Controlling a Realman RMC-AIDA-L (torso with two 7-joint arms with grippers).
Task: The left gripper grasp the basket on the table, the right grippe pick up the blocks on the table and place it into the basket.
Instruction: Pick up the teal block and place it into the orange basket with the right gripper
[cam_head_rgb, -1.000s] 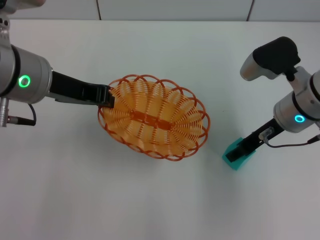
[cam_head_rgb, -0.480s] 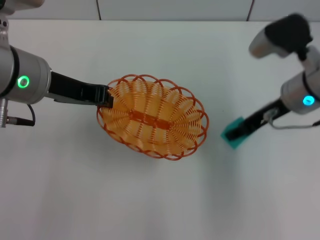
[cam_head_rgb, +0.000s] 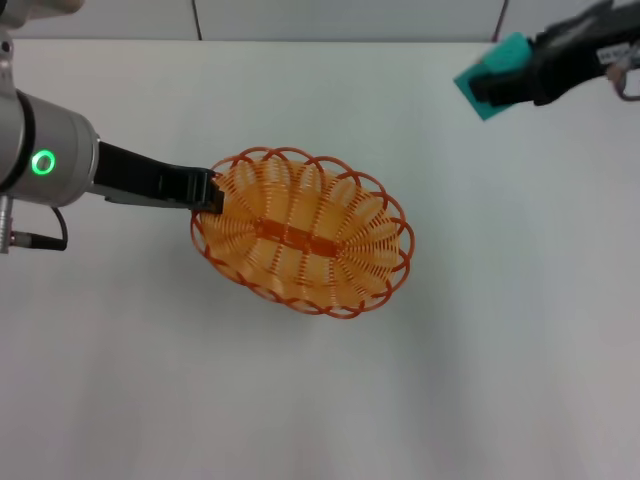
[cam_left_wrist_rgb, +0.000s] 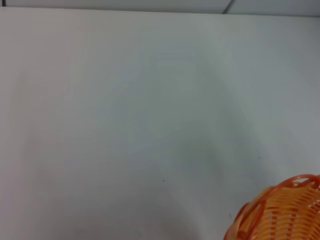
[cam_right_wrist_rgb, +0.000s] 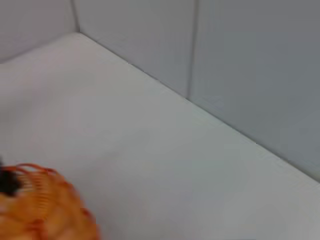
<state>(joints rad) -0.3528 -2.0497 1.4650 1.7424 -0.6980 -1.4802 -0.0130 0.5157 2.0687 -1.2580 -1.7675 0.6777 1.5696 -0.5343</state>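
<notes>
In the head view, the orange wire basket (cam_head_rgb: 303, 232) is seen lying on the white surface (cam_head_rgb: 320, 400), a little toward 10 o'clock from the middle of the picture. Its oval is laid with the long axis running from 10 o'clock to 4 o'clock, and its open side is turned upward. The left claw (cam_head_rgb: 212, 195) is pressed together on the scalloped rim at the basket's 10 o'clock end, and the green-ringed arm is stretched in from 9 o'clock. The right claw (cam_head_rgb: 488, 85) is found far off toward 1 o'clock, near the back edge of the surface and well apart from the basket. The teal-green cube (cam_head_rgb: 492, 74) is pinched at its tip and is held tilted, with one corner pointed toward 7 o'clock; no contact between the cube and the surface can be seen. In the left wrist view only a piece of the basket's rim (cam_left_wrist_rgb: 280, 210) is shown against the bare surface. In the right wrist view the basket (cam_right_wrist_rgb: 45, 207) is caught at the picture's edge, with grey wall panels (cam_right_wrist_rgb: 240, 65) behind the surface.
</notes>
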